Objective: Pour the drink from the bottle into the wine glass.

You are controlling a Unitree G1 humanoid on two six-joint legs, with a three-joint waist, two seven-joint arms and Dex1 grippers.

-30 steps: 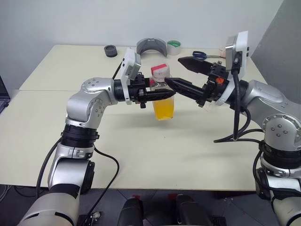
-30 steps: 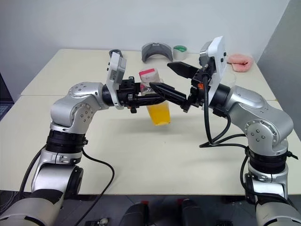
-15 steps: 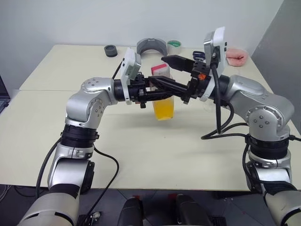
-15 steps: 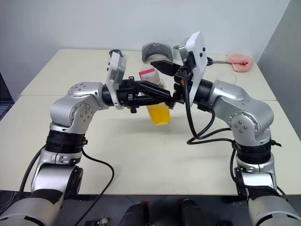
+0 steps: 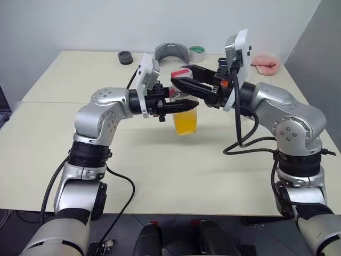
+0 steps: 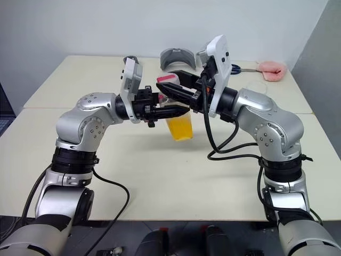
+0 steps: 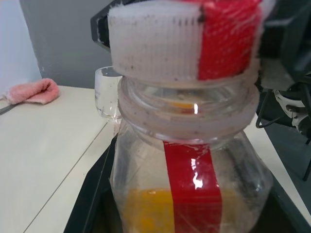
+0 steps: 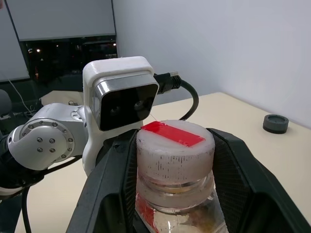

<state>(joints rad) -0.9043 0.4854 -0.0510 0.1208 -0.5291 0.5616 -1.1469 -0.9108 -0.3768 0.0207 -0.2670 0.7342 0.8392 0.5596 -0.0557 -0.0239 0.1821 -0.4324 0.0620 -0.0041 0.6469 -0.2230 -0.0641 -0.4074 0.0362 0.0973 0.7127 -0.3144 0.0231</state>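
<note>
Clear plastic bottle (image 5: 185, 114) of orange drink is clamped mid-frame by the closed left end effector (image 5: 184, 106); its red-and-white cap (image 8: 174, 145) is bracketed by the right end effector (image 5: 184, 80), contact unclear. Uncapping is judged next.

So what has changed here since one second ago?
The right gripper moved toward the robot's left, from beside the bottle to its cap, and its fingers now sit on both sides of the cap, narrower than before. The left gripper stayed shut on the bottle, in place.

Bottle (image 5: 185, 109) mid-table (image 5: 64, 138), wine glass (image 7: 108, 92) to the right of it
</note>
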